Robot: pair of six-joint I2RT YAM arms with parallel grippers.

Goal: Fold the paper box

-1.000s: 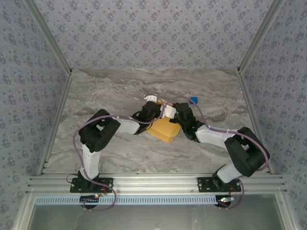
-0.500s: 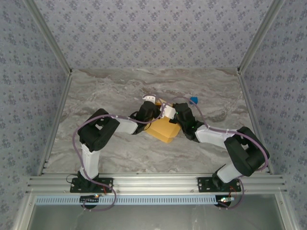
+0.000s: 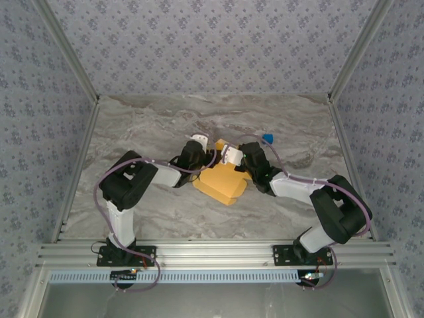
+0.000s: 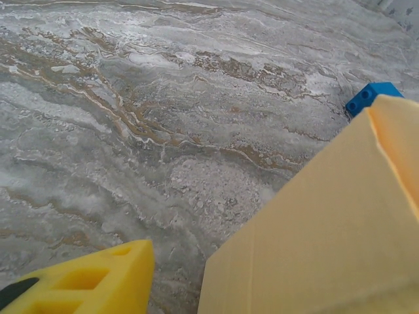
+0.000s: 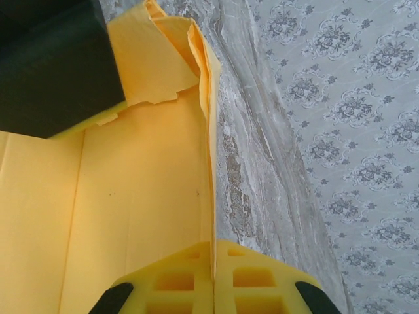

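The paper box (image 3: pixel 222 180) lay part folded on the counter (image 3: pixel 152 212) between my two arms. Just past it, my left jaws had let go and slid back to the left. They stood spread, one yellow finger (image 4: pixel 98 278) clear of the card. My right jaws stayed pressed together, fingers (image 5: pixel 170 284) pinching the box's thin side wall. I thought the loose side needed a fresh grip next. Farther back sat a small blue block (image 3: pixel 267 139).
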